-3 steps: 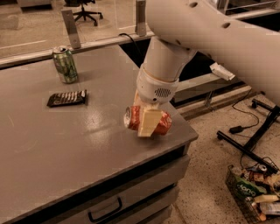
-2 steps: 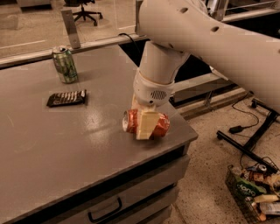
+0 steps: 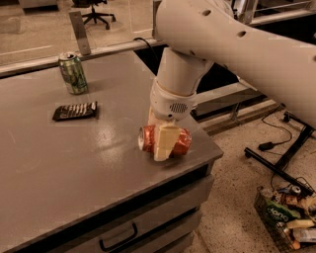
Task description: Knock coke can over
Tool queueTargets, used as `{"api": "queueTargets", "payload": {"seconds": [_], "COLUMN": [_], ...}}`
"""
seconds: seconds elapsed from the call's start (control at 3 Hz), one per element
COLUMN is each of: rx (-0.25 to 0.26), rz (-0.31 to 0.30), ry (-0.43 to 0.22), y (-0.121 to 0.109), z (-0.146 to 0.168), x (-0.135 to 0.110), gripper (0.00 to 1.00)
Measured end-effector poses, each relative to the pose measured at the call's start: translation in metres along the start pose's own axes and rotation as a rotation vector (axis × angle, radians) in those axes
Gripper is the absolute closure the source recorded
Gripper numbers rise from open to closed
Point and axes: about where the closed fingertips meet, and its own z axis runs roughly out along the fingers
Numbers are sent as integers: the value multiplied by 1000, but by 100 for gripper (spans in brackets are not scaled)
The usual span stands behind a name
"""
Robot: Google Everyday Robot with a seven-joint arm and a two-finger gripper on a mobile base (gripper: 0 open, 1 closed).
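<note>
The coke can [image 3: 182, 142] lies on its side at the near right corner of the surface [image 3: 59, 168], just inside the right edge, with its silver end turned left. The jaws come straight down on it from the white arm [image 3: 232, 44] and are open around its middle: one cream finger [image 3: 164, 142] crosses the near side of the can, and the other shows only as a pale edge behind it.

At the far left of the surface a green-and-silver can [image 3: 73, 73] stands upright. A dark wrapped snack bar [image 3: 75, 111] lies flat just nearer than it, well apart from the coke can.

On the floor at the near right sits a wire basket [image 3: 258, 203] crowded with packets and what look like cans; its contents are too jumbled to name.

The surface is grey and dull-shiny, with drawers below its near edge, one with a dark handle [image 3: 118, 238]. The floor is speckled, with a black stand leg [image 3: 276, 165] and a cable [image 3: 276, 131] to the right. An office chair [image 3: 96, 10] stands far back.
</note>
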Motion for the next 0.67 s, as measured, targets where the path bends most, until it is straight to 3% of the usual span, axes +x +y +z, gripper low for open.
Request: {"api": "queueTargets", "payload": {"seconds": [0.33,0.67], "rx": [3,3], "rz": [-2,-2], "ry": [-1,-1], "y": [0,0], "z": [0,0], "x": [-1,-1], "gripper": [0,0]}}
